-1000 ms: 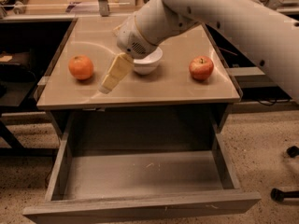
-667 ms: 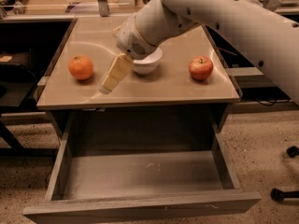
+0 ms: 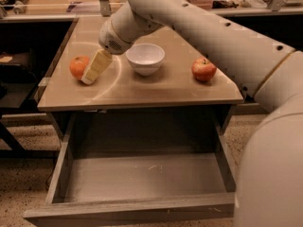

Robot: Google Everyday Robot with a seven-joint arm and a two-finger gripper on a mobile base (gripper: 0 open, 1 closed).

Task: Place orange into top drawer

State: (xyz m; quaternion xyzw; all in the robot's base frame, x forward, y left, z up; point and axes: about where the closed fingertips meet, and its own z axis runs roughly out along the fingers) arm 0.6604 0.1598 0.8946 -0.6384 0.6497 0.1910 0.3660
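The orange (image 3: 75, 66) sits on the tan table top (image 3: 165, 86) at its left side. My gripper (image 3: 90, 77), cream-coloured at the end of the white arm, points down and left and overlaps the orange's right side, right next to it or touching it. The orange rests on the table. The top drawer (image 3: 128, 211) is pulled wide open below the table's front edge, and its grey floor holds nothing.
A white bowl (image 3: 145, 58) stands at the table's middle, just right of my gripper. A red-yellow apple (image 3: 203, 70) sits at the right. My arm crosses above the bowl and fills the right side of the view. Dark shelving stands to the left.
My gripper has moved left from beside the bowl to the orange's right side. The orange, the bowl, the apple and the drawer have stayed in place.
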